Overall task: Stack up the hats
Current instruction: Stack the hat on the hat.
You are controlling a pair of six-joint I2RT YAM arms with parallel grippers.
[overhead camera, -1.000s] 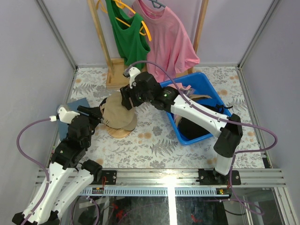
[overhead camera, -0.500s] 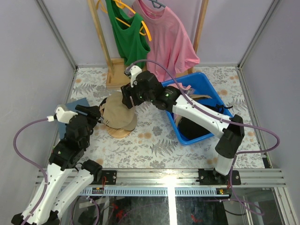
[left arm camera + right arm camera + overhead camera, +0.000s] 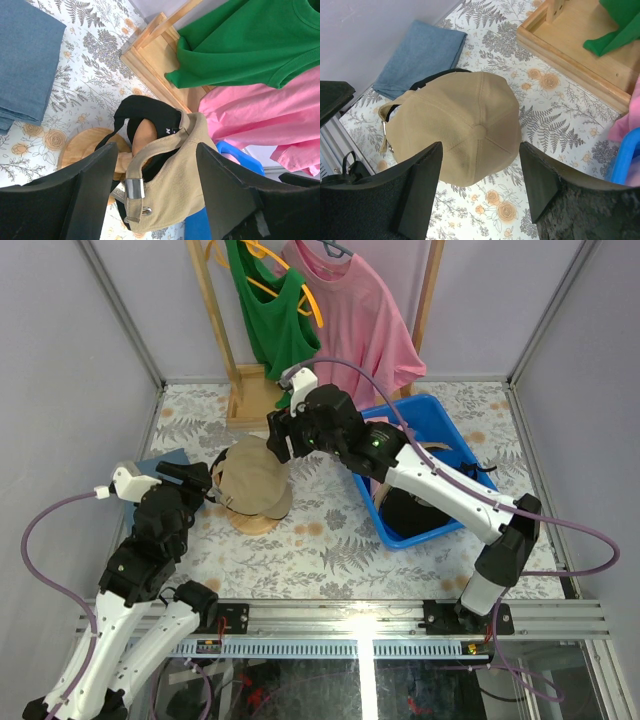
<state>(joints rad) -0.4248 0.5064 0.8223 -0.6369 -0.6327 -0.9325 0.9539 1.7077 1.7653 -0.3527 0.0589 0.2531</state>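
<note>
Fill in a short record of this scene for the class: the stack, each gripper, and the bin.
stack top: tan cap, on the wooden stand
stack below: black cap, under the tan one
left gripper: open, at the tan cap's strap side
right gripper: open, above the tan cap
blue bin: holds a second black cap

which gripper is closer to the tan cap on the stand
Left, as far as the views show. The left gripper sits right by the tan cap, at its back strap, jaws open. The right gripper hangs above the crown, farther off, jaws open.
</note>
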